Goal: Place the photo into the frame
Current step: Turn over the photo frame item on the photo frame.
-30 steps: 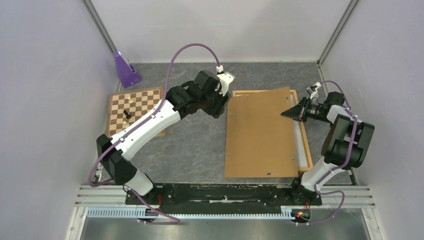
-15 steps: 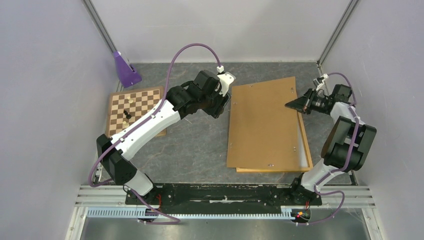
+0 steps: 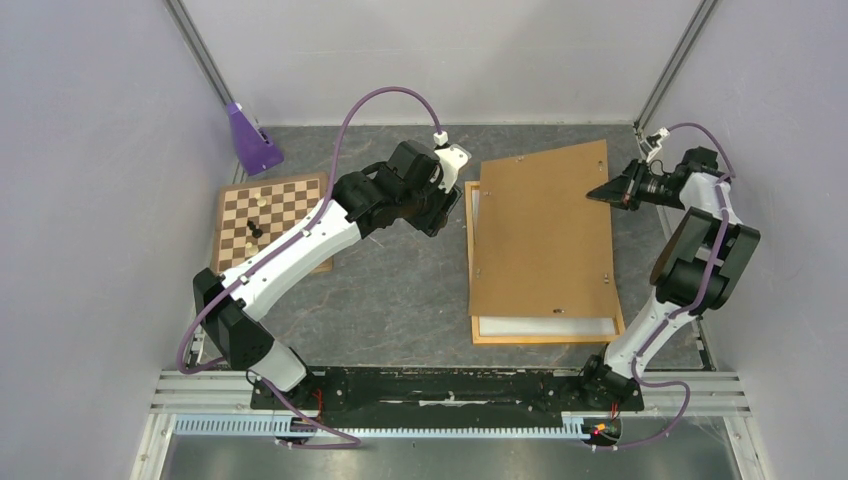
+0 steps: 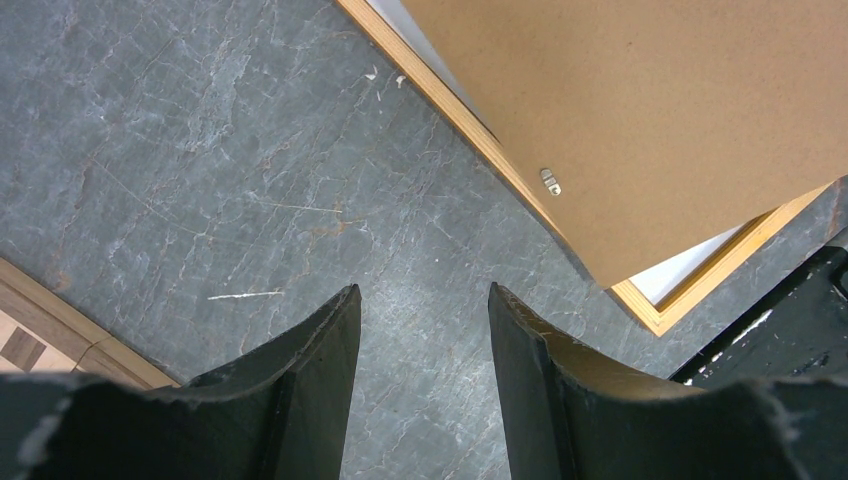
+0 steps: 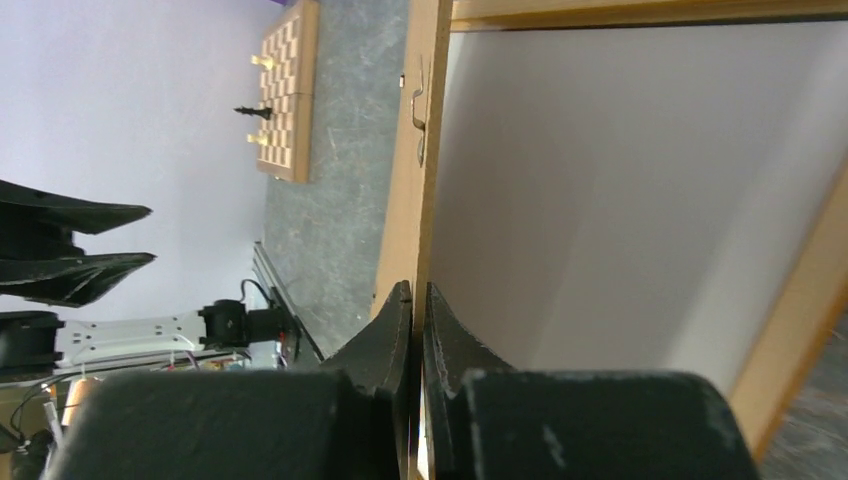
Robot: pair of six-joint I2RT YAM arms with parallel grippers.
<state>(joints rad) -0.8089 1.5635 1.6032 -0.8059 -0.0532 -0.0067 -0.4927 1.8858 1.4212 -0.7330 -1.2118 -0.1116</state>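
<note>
Grey marbled desk (image 3: 400, 290), pale lilac walls (image 3: 90, 200). One frame (image 3: 540, 338), thin light-orange rails around a white inside, lies flat at 3 o'clock. One brown backing board (image 3: 540, 240) slants over it, its 2 o'clock edge pinched in the clenched right hand (image 5: 418, 292). Left hand (image 4: 422, 290) gapes, released, above bare desk at the frame's 9 o'clock. One chessboard (image 3: 285, 205) at 9 o'clock, three pieces (image 5: 255, 112)
</note>
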